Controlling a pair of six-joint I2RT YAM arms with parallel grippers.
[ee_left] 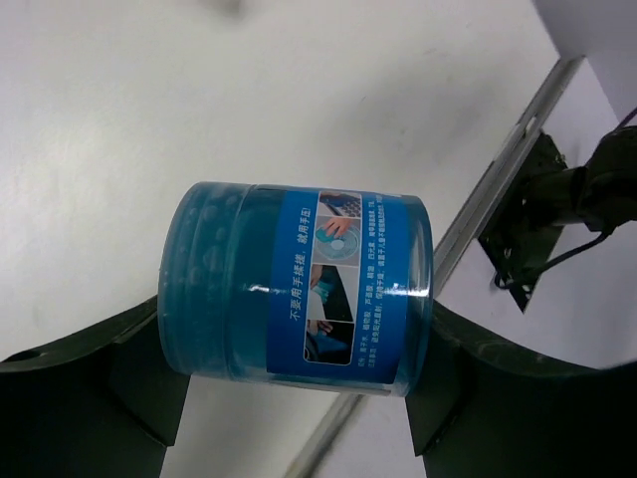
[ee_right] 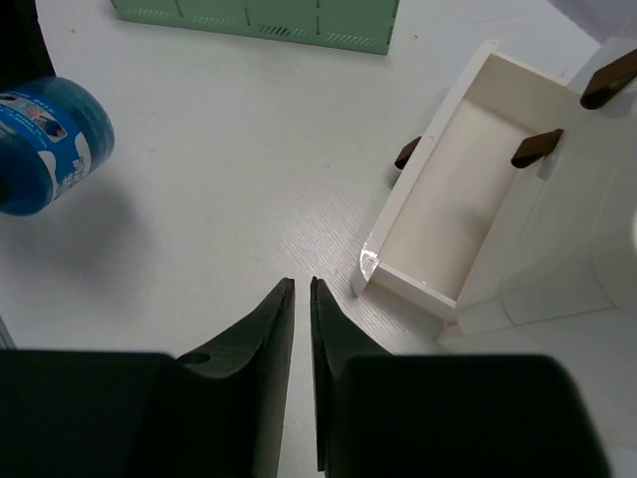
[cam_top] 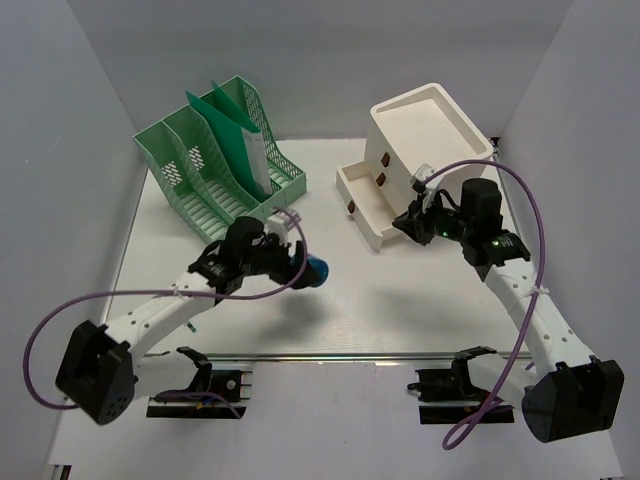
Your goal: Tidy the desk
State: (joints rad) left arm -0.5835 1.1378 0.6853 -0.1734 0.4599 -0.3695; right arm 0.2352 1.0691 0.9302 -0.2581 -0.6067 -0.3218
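Observation:
My left gripper hangs over the white desk, shut on a blue translucent jar with a printed blue label. In the left wrist view the jar lies sideways between the two dark fingers, held by its ends above the tabletop. The right wrist view shows the same jar at far left. My right gripper hovers by the open drawer. Its fingertips stand almost together with nothing between them, near the drawer's front corner.
A white drawer box stands at the back right with brown handles; its lowest drawer is pulled out and shows nothing inside. A green file organiser with a green folder stands at the back left. A metal rail runs along the near edge.

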